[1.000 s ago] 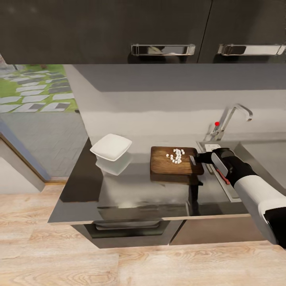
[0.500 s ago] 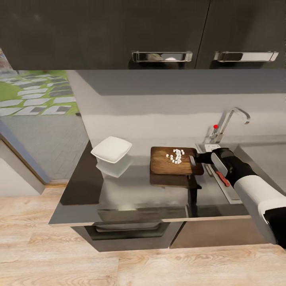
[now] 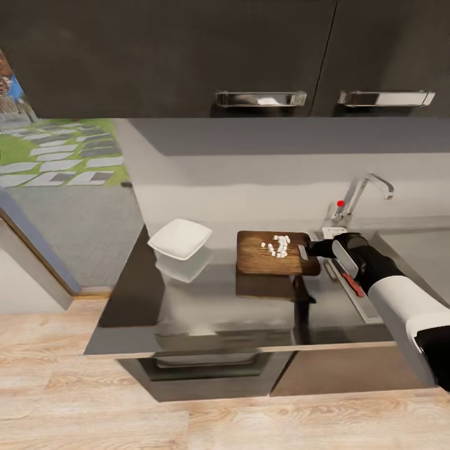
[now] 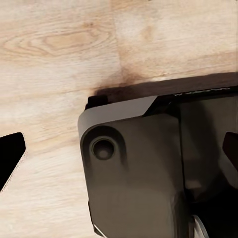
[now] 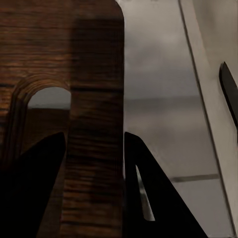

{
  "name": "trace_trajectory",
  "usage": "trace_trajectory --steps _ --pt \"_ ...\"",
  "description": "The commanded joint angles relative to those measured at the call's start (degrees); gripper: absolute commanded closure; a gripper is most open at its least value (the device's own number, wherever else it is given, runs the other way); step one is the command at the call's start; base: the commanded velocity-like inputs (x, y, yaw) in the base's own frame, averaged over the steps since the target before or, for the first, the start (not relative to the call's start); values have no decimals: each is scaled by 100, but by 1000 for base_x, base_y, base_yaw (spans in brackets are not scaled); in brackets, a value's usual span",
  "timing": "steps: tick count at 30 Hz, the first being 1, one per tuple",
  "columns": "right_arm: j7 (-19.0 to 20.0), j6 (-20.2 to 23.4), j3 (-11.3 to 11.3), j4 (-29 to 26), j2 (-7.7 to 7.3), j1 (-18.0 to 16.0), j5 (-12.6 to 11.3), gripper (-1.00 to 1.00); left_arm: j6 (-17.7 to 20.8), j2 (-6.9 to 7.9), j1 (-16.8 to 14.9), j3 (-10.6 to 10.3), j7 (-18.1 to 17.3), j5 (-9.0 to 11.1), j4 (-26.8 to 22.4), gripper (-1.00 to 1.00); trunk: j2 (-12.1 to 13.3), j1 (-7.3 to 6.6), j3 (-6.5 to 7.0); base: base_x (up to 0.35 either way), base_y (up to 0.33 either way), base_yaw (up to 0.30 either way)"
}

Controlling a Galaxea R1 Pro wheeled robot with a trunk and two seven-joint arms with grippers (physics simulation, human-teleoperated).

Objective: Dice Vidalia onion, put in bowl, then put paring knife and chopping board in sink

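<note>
Chopping board (image 3: 275, 255): right hand (image 5: 94, 148) pinches its slotted end; left hand's state unclear.

Black cabinets (image 3: 187, 56), pale wood floor (image 3: 56, 387).

The right arm (image 3: 400, 294) was extended forward and toward the left. The right gripper (image 3: 310, 250) was closed upon the end of the chopping board (image 3: 275, 256), whose edge was pinched between its dark fingers (image 5: 34, 193).
</note>
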Motion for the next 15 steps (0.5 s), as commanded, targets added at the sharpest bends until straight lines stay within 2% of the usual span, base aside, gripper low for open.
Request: trace_trajectory --steps 1,15 --pt "1 22 34 -6 -8 -7 -6 100 -40 -7 -9 -48 -3 42 26 -100 -10 3 -1 0 243 0" --pt "1 25 34 -6 -8 -7 -6 100 -42 -7 -9 -48 -3 42 26 -100 -10 3 125 0 283 0"
